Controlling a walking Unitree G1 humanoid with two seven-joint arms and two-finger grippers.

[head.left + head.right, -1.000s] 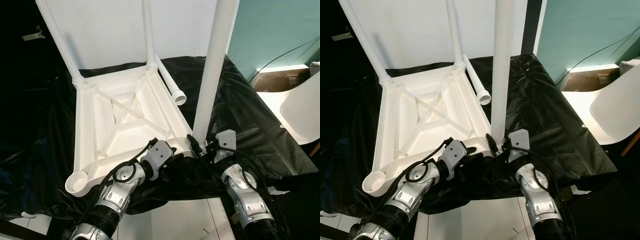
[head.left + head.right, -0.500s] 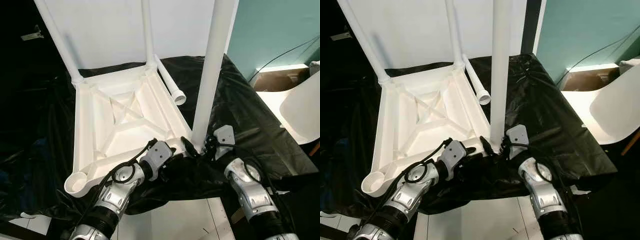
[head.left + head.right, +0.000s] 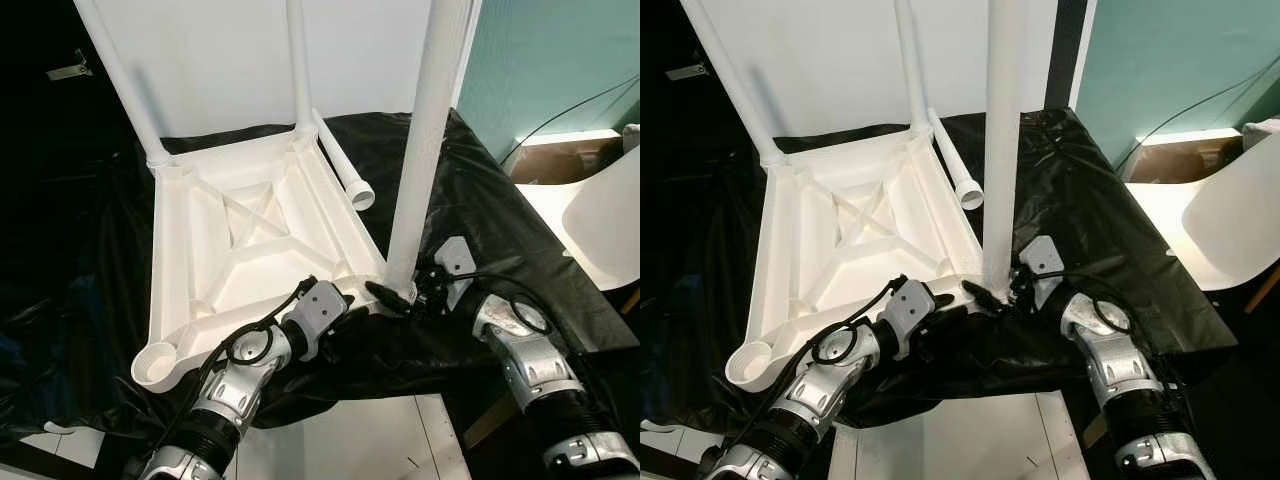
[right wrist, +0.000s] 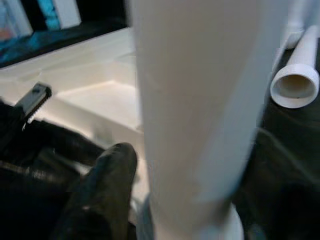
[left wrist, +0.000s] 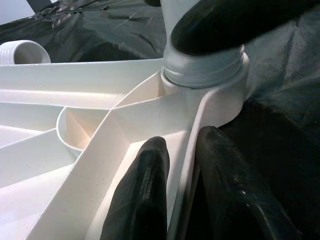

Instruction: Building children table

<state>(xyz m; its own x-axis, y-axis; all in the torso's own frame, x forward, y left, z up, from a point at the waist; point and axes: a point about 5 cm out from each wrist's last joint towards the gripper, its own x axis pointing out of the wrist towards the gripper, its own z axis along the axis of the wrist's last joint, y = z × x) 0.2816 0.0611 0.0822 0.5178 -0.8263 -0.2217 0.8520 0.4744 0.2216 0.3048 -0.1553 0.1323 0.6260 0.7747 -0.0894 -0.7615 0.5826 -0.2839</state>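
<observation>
Right gripper (image 3: 392, 296) clasps the upright leg (image 3: 425, 150) seated in its corner socket (image 5: 210, 85); left gripper (image 5: 186, 165) pinches the tabletop (image 3: 250, 240) rim beside it; right arm has swung outward.

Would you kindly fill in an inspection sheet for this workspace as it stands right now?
Surface: black plastic sheet covering the work surface.
Job's things: white tabletop lying underside up; two legs standing in the far corner sockets; a third leg upright in the near right socket; near left socket empty.
Still to fit: loose leg lying on the sheet beside the tabletop.
End effectors: left end effector pinching the tabletop rim; right end effector around the third leg's base.
Cables: black cords on both wrists; one cable along the teal wall.
Surroundings: white panel behind; white chair on the right.
</observation>
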